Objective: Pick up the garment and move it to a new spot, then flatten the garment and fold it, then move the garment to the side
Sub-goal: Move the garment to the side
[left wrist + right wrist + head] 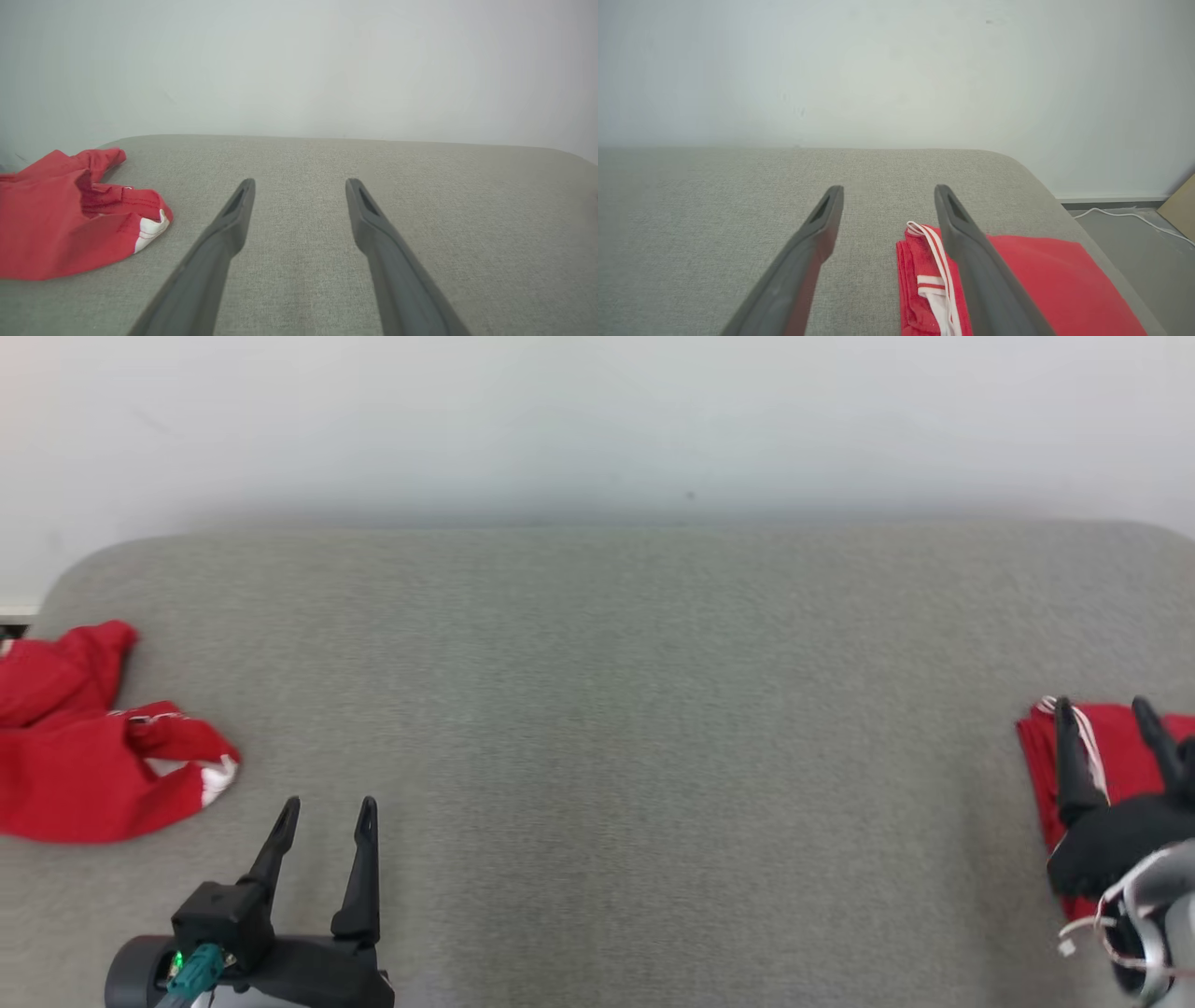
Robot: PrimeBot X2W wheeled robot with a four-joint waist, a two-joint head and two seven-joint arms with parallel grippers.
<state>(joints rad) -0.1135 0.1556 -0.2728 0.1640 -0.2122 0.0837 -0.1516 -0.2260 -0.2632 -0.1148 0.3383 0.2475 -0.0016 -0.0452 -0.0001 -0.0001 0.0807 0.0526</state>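
Note:
A crumpled red garment with a white patch lies at the far left of the grey cushioned surface; the left wrist view has this garment to the left of the fingers. My left gripper hovers open and empty to its right, its fingers spread wide. At the far right edge lies a neatly folded red garment with white stripes. My right gripper is open above it. In the right wrist view one finger crosses the folded garment, holding nothing.
A pale wall rises behind the surface. Off the right end, the floor carries a white cable and a cardboard corner. The surface's rounded right edge is close to the folded garment.

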